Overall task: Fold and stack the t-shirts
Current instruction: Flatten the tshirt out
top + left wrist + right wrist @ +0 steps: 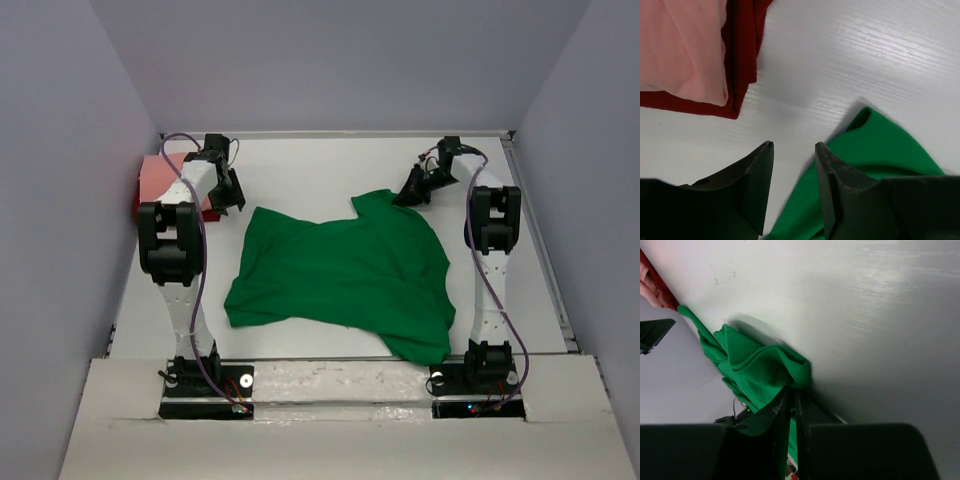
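from above we see the table (pixel 320 160) with the green t-shirt (pixel 340 275) spread at its middle and the pink t-shirt (pixel 160 175) far left, while wrist views show us the dark red t-shirt (pixel 742 45) beneath it, the right gripper (pixel 791 395) pinching the green edge, the left gripper (pixel 794 150) parted, empty.

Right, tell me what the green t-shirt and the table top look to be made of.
The green t-shirt: soft matte knit cloth, likely cotton jersey; it lies in loose wrinkles and bunches into folds in the right wrist view. The table top: hard white board, probably painted or laminated; semi-gloss, with fine streaked grain and glare patches.
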Controlling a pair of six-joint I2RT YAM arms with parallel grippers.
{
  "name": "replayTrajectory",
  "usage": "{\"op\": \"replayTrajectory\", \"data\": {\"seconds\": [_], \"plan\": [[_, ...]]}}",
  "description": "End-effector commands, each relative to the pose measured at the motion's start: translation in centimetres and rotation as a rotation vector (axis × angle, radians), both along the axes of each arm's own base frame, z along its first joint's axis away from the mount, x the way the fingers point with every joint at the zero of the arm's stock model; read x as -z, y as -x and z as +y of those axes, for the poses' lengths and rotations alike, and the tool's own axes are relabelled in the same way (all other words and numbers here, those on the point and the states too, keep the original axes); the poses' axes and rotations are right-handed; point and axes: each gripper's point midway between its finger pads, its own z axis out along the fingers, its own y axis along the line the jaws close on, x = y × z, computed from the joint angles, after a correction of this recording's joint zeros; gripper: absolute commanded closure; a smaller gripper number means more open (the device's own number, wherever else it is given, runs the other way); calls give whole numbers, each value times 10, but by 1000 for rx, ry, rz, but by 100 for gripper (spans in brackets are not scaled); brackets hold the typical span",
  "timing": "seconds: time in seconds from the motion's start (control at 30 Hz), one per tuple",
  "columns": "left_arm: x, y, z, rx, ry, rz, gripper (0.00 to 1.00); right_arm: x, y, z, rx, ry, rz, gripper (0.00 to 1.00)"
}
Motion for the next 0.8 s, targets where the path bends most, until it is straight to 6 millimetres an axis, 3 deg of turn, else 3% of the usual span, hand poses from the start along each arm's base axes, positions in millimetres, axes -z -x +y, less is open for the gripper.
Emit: {"op": "replayTrajectory", "data": {"seconds": [0.0,0.07,0.3,0.4,0.57,0.6,0.77], "plan": [[-6,0,10,-5,-39,6,53,2,-8,-9,6,99,-69,91],[-4,-1,10,-2,-39,12,55,1,-11,-12,10,121,-77,100],[-3,-7,4,25,-12,5,55,-22,-27,-24,35,209,-140,100],[2,-7,3,35,-8,17,51,-37,-34,-26,33,220,-176,100],[14,-10,-17,78,103,26,42,-56,-39,-27,31,227,-217,100],[11,-13,-29,103,161,10,40,-58,-39,-27,31,225,-220,100],[6,-22,-48,132,261,-24,45,-59,-38,-28,29,234,-224,100]]}}
